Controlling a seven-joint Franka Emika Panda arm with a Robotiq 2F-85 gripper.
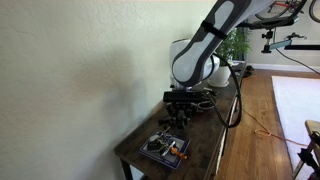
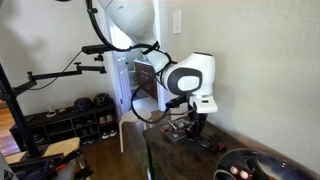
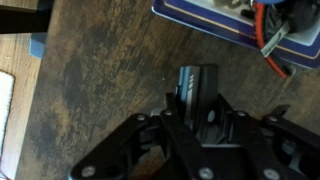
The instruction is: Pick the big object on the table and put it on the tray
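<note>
My gripper is low over the dark wooden table. Its fingers are closed on the sides of a big dark block-like object with a bluish edge. I cannot tell whether the object is lifted off the table. In both exterior views the gripper hangs just above the tabletop and hides the object. The round dark tray with a raised rim lies at the near end of the table in an exterior view, with a small reddish thing on it.
A smaller square dark tray holds an orange-handled tool close to the gripper. A wall runs along one long side of the table. A plant stands behind the arm. A black cable hangs in a loop from the arm.
</note>
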